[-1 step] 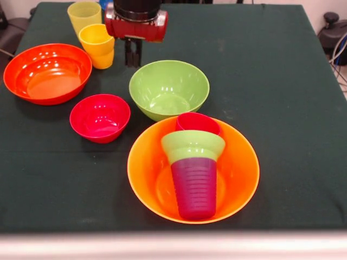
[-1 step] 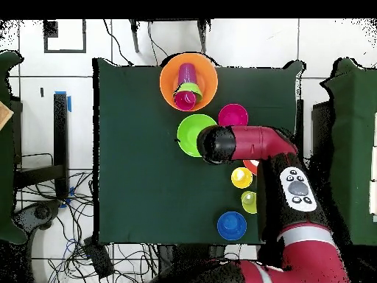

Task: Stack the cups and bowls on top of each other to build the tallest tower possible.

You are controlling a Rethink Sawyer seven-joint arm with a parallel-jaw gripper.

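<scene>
The tower stands in the large yellow-orange bowl [image 1: 143,162] [image 2: 168,77]: a purple ribbed cup [image 1: 194,187], a small green bowl [image 1: 192,146] on it, and a red-pink cup [image 1: 198,123] on top. It leans toward the large green bowl [image 1: 169,88] [image 2: 190,134]. My gripper [image 1: 133,57] hangs shut and empty over the cloth, between the yellow-orange cup [image 1: 96,44] [image 2: 241,177] and the large green bowl. To the left are the small red-pink bowl [image 1: 100,116] [image 2: 233,116] and the wide orange-red bowl [image 1: 47,73]. The pale yellow cup [image 1: 84,14] [image 2: 250,201] and the blue bowl [image 2: 231,225] sit behind.
A dark green cloth [image 1: 282,108] covers the table. In the overhead view my arm [image 2: 258,144] hides most of the orange-red bowl. Cables [image 2: 74,243] lie on the floor around the table.
</scene>
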